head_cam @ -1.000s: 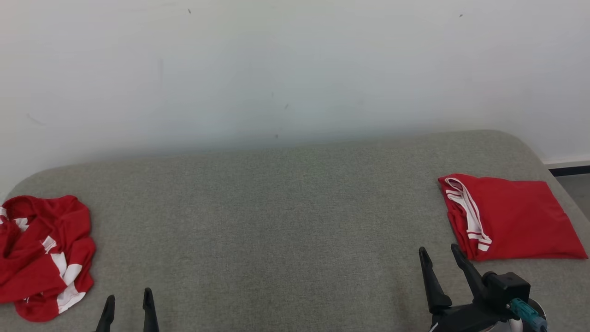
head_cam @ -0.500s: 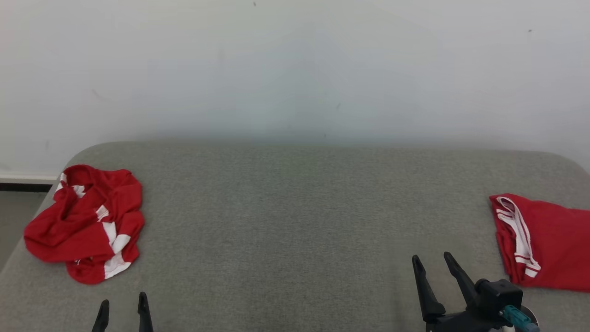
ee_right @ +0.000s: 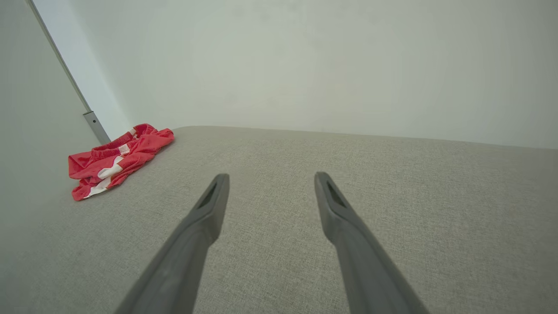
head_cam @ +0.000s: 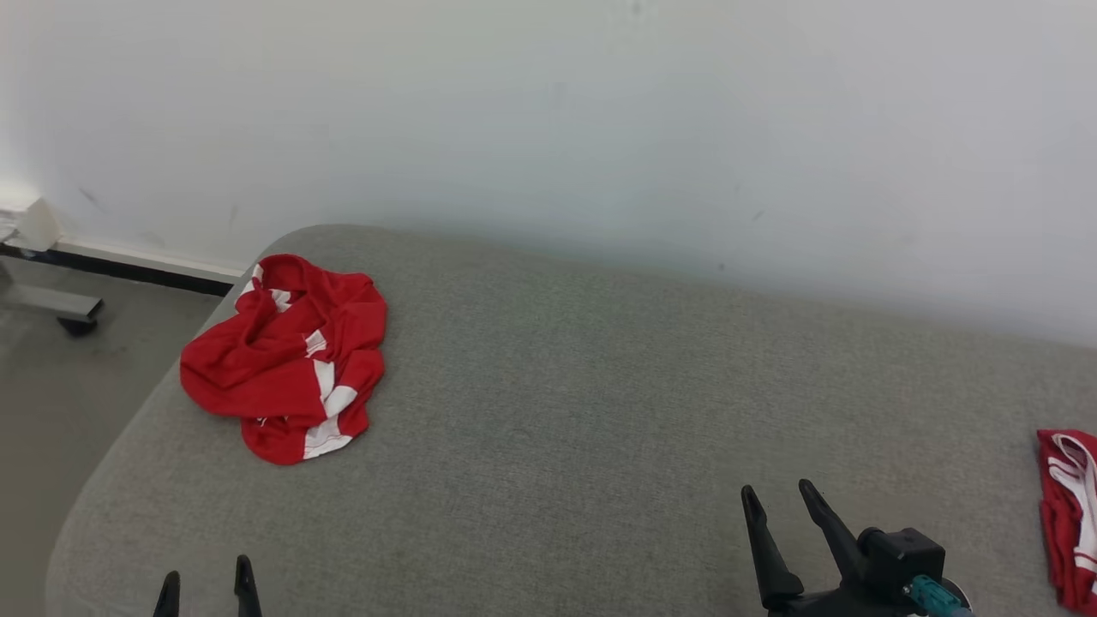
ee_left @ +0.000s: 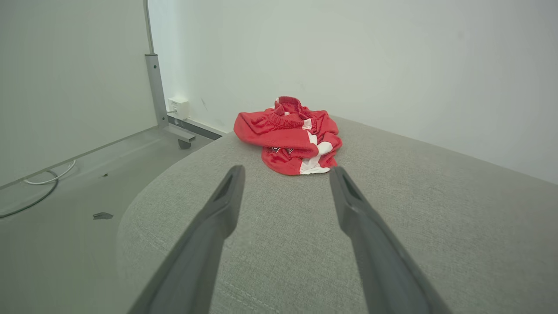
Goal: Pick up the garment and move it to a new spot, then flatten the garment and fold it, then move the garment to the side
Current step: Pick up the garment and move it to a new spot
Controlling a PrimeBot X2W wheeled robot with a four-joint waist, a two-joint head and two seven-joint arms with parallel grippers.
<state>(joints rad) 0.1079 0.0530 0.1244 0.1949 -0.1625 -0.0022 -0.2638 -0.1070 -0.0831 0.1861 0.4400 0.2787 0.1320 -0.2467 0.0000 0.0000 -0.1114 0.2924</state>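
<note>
A crumpled red garment with white stripes (head_cam: pixel 287 360) lies near the far left corner of the grey cushioned surface (head_cam: pixel 583 403). The left wrist view has the garment (ee_left: pixel 290 135) straight ahead, a short way beyond the fingertips. It lies far off to the left (ee_right: pixel 115 159) in the right wrist view. My left gripper (head_cam: pixel 206 581) is open at the lower left, its tips just showing, well short of the garment. My right gripper (head_cam: pixel 780 504) is open at the lower right over bare fabric. Both hold nothing.
A second red garment with white trim (head_cam: pixel 1071 514), folded, lies at the right edge. A white wall (head_cam: pixel 600 120) runs behind the surface. The floor (head_cam: pixel 60 386) drops off at the left, with a metal stand's foot (head_cam: pixel 60 307) and a cable (ee_left: pixel 39 192).
The head camera has turned left, so the whole picture slid right: the crumpled garment now sits further in, the folded one is nearly out at the right edge. Both grippers stay open.
</note>
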